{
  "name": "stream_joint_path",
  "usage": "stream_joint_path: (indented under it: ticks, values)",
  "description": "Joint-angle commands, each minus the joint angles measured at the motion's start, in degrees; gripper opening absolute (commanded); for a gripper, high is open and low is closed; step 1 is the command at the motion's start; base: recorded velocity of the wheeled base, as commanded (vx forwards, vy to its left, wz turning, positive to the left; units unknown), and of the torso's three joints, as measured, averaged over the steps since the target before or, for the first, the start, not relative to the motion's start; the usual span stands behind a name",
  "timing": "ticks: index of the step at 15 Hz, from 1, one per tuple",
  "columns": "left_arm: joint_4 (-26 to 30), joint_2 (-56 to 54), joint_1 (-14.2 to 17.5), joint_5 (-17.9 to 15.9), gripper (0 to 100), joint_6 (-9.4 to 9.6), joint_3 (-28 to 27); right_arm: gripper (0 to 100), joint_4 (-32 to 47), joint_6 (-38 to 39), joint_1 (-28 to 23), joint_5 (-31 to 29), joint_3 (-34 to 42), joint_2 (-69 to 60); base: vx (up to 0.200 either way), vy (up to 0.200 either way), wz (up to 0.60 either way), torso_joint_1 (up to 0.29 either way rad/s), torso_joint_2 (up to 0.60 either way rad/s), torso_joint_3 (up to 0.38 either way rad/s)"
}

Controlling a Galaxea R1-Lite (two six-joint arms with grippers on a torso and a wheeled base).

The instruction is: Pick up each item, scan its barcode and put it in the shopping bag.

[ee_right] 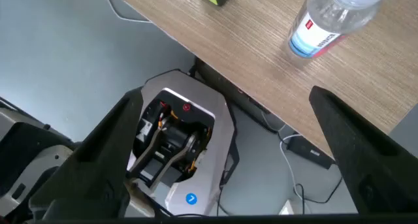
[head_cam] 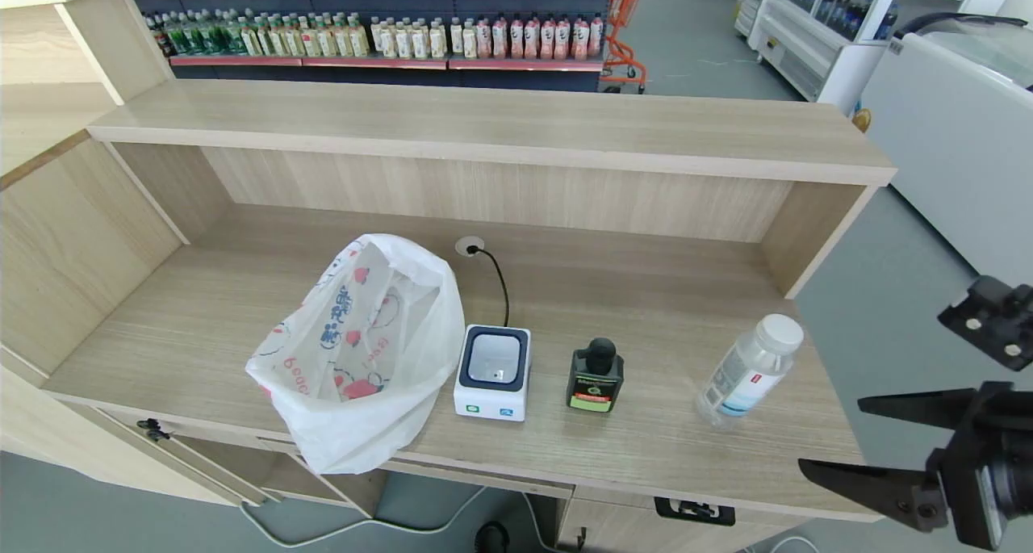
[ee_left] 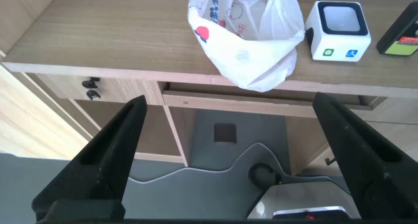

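On the wooden counter (head_cam: 662, 295) a white shopping bag (head_cam: 355, 351) with red print stands open at the left. To its right sits a white barcode scanner (head_cam: 492, 371), then a small dark bottle (head_cam: 595, 375) with a black cap, and farthest right a clear water bottle (head_cam: 750, 371) with a white cap. My right gripper (head_cam: 831, 434) hangs open off the counter's front right corner, below the water bottle (ee_right: 326, 21). My left gripper (ee_left: 228, 103) is open too, held in front of the counter, higher than its top.
A black cable (head_cam: 499, 282) runs from the scanner to a hole in the counter. A raised shelf (head_cam: 484, 125) and side walls box in the back and sides. Drawers (ee_left: 98, 87) and loose cables lie under the counter's front edge.
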Motion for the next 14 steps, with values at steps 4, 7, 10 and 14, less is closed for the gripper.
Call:
stream_joint_path:
  ticks: [4, 7, 10, 14]
  values:
    - [0.00, 0.06, 0.00, 0.00, 100, -0.01, 0.00, 100, -14.75, -0.10, 1.62, 0.04, 4.35, 12.02, 0.000, 0.000, 0.00, 0.000, 0.00, 0.000]
    - [0.00, 0.06, 0.00, 0.00, 100, -0.01, 0.00, 100, -29.95, -0.10, 1.79, 0.31, 11.47, 15.54, 0.000, 0.000, 0.00, 0.000, 0.00, 0.000]
    - [0.00, 0.06, 0.00, 0.00, 100, -0.01, 0.00, 100, -46.91, -0.19, 2.32, 1.10, 16.92, 22.39, 0.000, 0.000, 0.00, 0.000, 0.00, 0.000]
    - [0.00, 0.06, 0.00, 0.00, 100, -0.01, 0.00, 100, -61.94, -0.19, 4.08, 1.10, 19.82, 30.39, 0.000, 0.000, 0.00, 0.000, 0.00, 0.000]
